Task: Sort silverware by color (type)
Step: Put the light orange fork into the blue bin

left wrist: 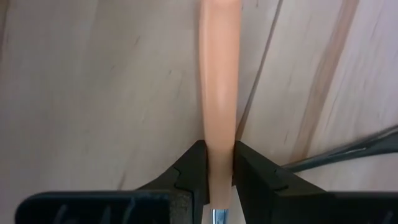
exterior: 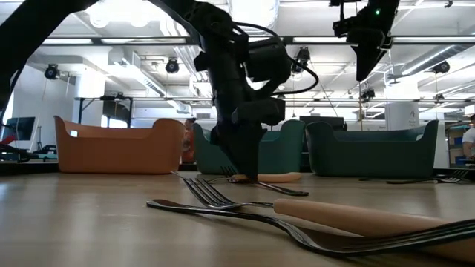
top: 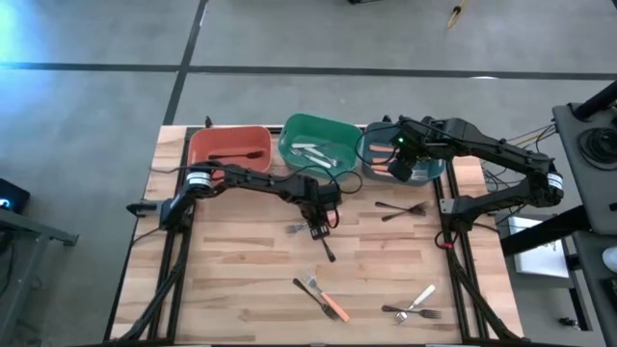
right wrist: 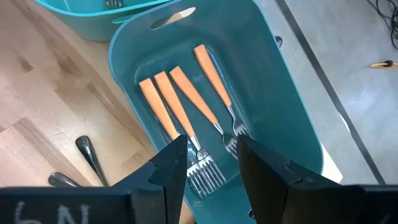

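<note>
My left gripper (top: 316, 224) is at the table's middle, fingers pointing down, shut on an orange-handled fork (exterior: 276, 177). A black fork (top: 328, 249) lies on the wood just nearer. My right gripper (top: 400, 166) hangs open above the teal bin (right wrist: 273, 93), where several orange-handled forks (right wrist: 186, 93) lie flat on the floor. Black forks (top: 400, 209) lie near the right edge. An orange and a black fork (top: 323, 294) and a white and a black one (top: 416, 306) lie near the front edge. My left gripper (left wrist: 217, 168) pinches the orange handle (left wrist: 219, 134) between its two fingers, close to the end where the metal neck (left wrist: 214, 216) begins. The fingers come from above, pointing down, and lie across the handle. The fork lies level, low on the table top (exterior: 276, 177).
The red-orange bin (top: 228, 146) holds a black fork and the green bin (top: 316, 145) holds white forks; both stand along the far edge, left of the teal bin. Bare wood lies on the table's left half (top: 231, 270). Cables run past the right edge.
</note>
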{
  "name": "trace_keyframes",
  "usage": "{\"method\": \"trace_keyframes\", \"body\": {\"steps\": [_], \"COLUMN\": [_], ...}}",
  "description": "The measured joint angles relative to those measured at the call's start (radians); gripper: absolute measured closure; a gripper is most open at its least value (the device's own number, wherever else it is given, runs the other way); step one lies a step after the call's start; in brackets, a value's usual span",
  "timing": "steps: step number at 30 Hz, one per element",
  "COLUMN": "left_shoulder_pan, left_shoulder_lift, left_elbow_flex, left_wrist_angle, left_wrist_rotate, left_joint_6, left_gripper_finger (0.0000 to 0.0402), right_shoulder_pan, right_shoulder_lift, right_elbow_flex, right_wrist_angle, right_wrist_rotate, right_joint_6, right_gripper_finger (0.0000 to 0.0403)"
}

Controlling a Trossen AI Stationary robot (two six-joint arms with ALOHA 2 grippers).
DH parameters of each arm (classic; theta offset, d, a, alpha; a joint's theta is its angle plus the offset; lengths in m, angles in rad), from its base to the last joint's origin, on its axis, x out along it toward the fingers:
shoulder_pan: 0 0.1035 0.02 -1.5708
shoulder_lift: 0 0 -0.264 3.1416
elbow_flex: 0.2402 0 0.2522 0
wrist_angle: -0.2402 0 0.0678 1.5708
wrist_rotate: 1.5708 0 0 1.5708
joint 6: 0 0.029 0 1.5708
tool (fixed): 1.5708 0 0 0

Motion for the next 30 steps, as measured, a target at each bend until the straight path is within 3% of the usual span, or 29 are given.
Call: {"method": "trace_keyframes", "body": {"steps": [8,16,30], "left_shoulder_pan": [-0.002,-0.007,-0.01], "left_shoulder_lift": [0.001,0.011,0.003], "left_elbow_flex": [-0.019,0.04,0.227], "left_wrist_angle": [0.028,0.019,-0.056], "left_wrist_rotate": [0.0,-0.001,0.021], "left_joint_6": [-0.06,-0.051,-0.044], "left_gripper_finger": [0.0374,0.0375,0.0375], "right_shoulder_pan": [0.0,0.0,0.0], "right_shoulder_lift": [0.0,0.0,-0.074], "right_elbow_flex": [0.0,0.0,-0.001], "right_wrist_angle": [0.0,0.0,0.009], "right_wrist_rotate": [0.0,0.0,0.0], "right_joint_6": [0.001,0.028,0.038], "right_gripper_finger": [0.0271,0.0271,0.0271]}}
